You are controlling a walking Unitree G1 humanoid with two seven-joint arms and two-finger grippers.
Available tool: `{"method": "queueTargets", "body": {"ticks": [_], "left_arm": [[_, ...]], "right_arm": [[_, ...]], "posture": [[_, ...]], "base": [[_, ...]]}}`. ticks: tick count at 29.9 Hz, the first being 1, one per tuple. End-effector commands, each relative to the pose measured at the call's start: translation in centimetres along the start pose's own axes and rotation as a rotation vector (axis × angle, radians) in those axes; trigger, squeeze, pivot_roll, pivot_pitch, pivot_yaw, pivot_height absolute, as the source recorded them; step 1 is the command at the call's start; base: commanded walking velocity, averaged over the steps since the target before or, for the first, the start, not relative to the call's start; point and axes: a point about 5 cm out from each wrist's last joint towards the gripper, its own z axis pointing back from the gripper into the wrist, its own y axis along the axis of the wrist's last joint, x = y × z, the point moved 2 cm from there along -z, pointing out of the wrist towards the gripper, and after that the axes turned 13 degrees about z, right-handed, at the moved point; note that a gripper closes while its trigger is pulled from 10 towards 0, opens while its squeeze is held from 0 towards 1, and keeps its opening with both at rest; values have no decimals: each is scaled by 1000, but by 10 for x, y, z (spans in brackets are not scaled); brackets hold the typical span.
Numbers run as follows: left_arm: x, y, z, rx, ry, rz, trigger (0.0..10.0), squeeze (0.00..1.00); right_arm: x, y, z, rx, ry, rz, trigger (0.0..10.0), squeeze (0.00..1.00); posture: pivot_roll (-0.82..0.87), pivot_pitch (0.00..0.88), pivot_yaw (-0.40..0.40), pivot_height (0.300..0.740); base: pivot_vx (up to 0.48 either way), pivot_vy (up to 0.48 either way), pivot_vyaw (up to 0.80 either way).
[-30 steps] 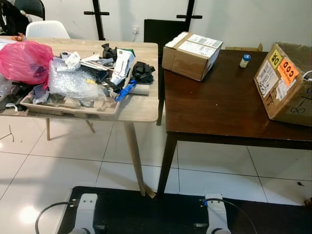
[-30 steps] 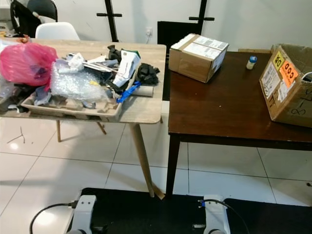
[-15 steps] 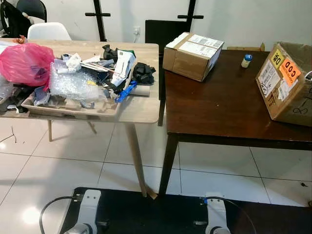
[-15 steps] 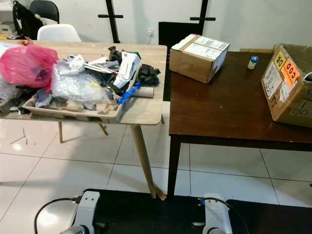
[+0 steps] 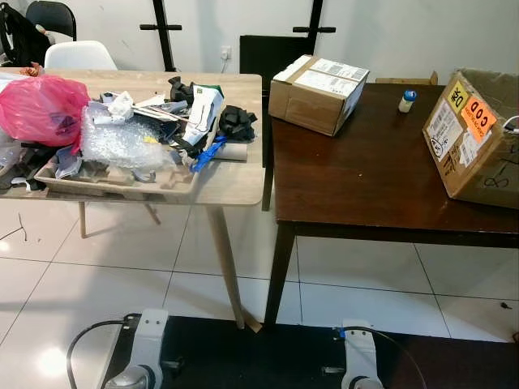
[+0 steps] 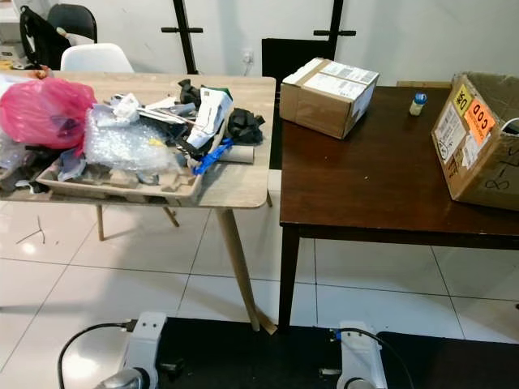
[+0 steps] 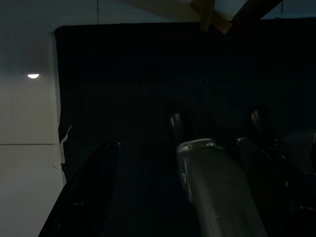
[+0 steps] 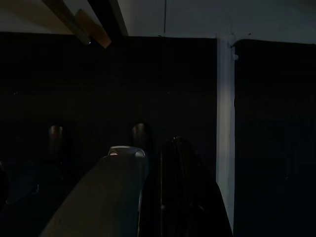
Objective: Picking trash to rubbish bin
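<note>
Pale-wood surface [image 5: 235, 182], upper left: heaped trash [image 5: 154, 130], untouched. Step: approach. Next: step closer, raise an arm. Gripper state, either arm: cannot tell.

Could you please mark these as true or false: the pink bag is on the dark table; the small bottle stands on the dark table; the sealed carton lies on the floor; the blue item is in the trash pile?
1. The pink bag is on the dark table. False: it sits on the light wooden table, at the pile's left end.
2. The small bottle stands on the dark table. True.
3. The sealed carton lies on the floor. False: it rests on the dark table's far left corner.
4. The blue item is in the trash pile. True: it lies at the pile's right edge.
</note>
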Motion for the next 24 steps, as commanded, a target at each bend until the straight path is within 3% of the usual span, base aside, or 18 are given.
{"method": "queueTargets", "body": {"ticks": [1,24], "left_arm": [[0,-7,0,-21,0,4,10000,0],[-1,-8,-1,-34,24,13,10000,0]], "right_arm": [[-4,-5,1,-16,11,0,10000,0],[-5,-5,1,-20,17,3,10000,0]], "posture": [[-17,92,27,740],[-16,97,26,740]], "base": [[0,0,0],[0,0,0]]}}
